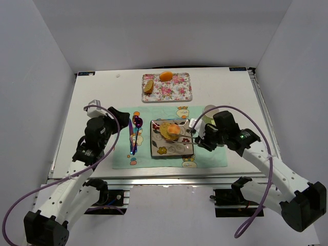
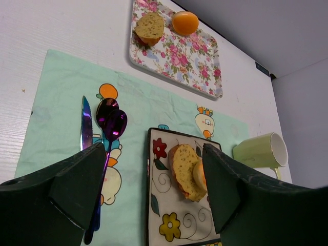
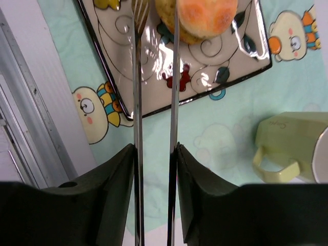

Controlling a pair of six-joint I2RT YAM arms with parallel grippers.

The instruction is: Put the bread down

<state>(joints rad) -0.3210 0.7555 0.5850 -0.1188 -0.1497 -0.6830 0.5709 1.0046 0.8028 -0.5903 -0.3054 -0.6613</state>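
Tabletop [image 1: 102,87], one mint placemat [image 1: 210,156] at the middle of the near edge, printed with cartoon figures.

Counts:
- Square plate [image 1: 171,152]: 1, at the centre of the placemat, flower and swirl pattern.
- Bread [image 2: 182,171]: 1 flat tan slice, lying on the far half of the plate.
- Orange ball: 2. One rests on the bread [image 1: 173,130]; the other sits at the far edge of the floral tray.
- Floral tray [image 1: 177,89]: 1, at the middle of the tabletop's far edge, beyond the placemat.
- Brown wedge piece [image 2: 149,26]: 1, in the tray's far left corner, just beside its ball.
- Knife [image 2: 86,123]: 1, on the left part of the placemat.
- Purple spoon [image 2: 114,123]: just right of the knife; two bowl shapes overlap, count unsure.
- Green mug [image 2: 259,148]: 1, upright at the placemat's right edge, script on its wall unreadable.

Blue labels at the tabletop's far corners, unreadable.

Left gripper [image 2: 154,148]: jaws wide apart, nothing between them, above the placemat's left part.

Right gripper [image 3: 155,148]: fingers pressed on the two arms of metal tongs [image 3: 137,102], which reach over the plate. The tong tips are parted beside the bread; contact cannot be told.
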